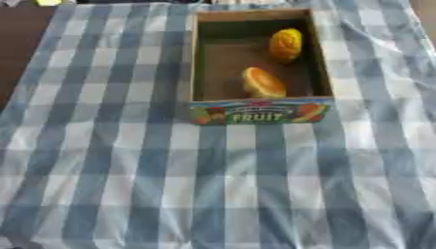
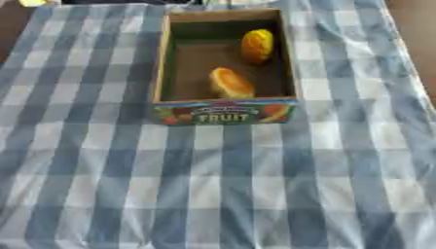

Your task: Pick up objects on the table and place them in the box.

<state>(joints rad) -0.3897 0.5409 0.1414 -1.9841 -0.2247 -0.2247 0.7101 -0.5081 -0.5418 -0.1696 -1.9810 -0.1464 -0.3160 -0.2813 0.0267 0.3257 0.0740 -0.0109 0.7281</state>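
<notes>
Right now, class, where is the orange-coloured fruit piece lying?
In the left eye view, the orange fruit piece lies inside the box, near its front wall with the FRUIT label, right of centre; the yellow fruit sits behind it, toward the far right corner.

Yellow thing (image 1: 48, 2) (top-left corner) cut off, too blurred to identify.

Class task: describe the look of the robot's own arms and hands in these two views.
Neither arm nor hand shows in either view, so nothing about them can be described. Only the box, two orange-yellow items inside, and the checked cloth appear.
</notes>
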